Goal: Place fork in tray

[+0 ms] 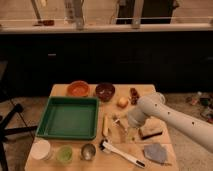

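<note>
Watching this one from across the room. The fork (119, 122) is lying flat on the table (59, 92), just right of the yellow stick (105, 125). It's near the tray (67, 118) but clearly outside it, and the tray has nothing in it.

The gripper (129, 131) hangs at the end of the white arm (167, 114), low over the table and just to the right of the fork. The jaws are spread wide, with nothing between them as far as I can see.

How the fork will handle, my guess:
- It's thin, stiff metal and light, so weight is no issue.
- It's shiny, so probably slippery under the pads.
- It lies flat, which leaves very little edge to catch.
- I'd pinch across the handle around the middle, coming straight down. Grab near the tines and it'll likely swing or twist out.

It's crowded there too. The stick is on one side, a pale block (151, 129) on the other and the brush (122, 154) in front, so a sloppy approach could nudge any of them.

As for brands or labels, I can't read a single bit of writing on the tray, the arm or anything else on the table.
</note>
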Robot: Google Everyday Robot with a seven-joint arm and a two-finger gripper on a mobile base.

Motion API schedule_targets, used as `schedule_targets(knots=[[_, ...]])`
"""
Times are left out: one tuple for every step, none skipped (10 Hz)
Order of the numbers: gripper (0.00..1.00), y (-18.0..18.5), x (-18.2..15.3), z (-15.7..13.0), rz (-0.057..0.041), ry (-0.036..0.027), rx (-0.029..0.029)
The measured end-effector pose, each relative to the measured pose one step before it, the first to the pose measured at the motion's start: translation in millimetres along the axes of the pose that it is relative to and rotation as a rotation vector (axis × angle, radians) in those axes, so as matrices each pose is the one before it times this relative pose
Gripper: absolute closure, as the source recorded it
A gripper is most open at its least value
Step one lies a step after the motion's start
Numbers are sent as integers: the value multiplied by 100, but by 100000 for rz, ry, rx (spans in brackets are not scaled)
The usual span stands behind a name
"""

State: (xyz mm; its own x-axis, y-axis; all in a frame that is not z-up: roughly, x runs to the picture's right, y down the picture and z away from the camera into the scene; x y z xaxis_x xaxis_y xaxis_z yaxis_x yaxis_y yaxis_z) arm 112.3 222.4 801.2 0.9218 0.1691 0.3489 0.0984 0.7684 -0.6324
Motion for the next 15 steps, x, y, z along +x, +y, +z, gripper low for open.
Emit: schedule_targets(knots=[[20,-9,-101,250,-872,-375,-834],[20,273,213,301,-470,223,-1507],[20,121,208,267,-189,451,-367],[20,100,125,258,424,592,151],[20,95,77,267,660,807,308],[20,55,212,269,1583,1564,875],[20,-17,66,220,1394,1230,851],[20,-100,-10,251,1511,1424,731],[20,-120,-172,387,929,1308,192],[20,-106,-215,229,100,617,-15],[20,-121,-250,280,68,492,-101],[20,-99,-37,280,348,754,-222],[20,-100,6,149,300,358,-130],[20,-120,-15,169,199,402,-264],[20,-138,-63,111,123,158,-141]])
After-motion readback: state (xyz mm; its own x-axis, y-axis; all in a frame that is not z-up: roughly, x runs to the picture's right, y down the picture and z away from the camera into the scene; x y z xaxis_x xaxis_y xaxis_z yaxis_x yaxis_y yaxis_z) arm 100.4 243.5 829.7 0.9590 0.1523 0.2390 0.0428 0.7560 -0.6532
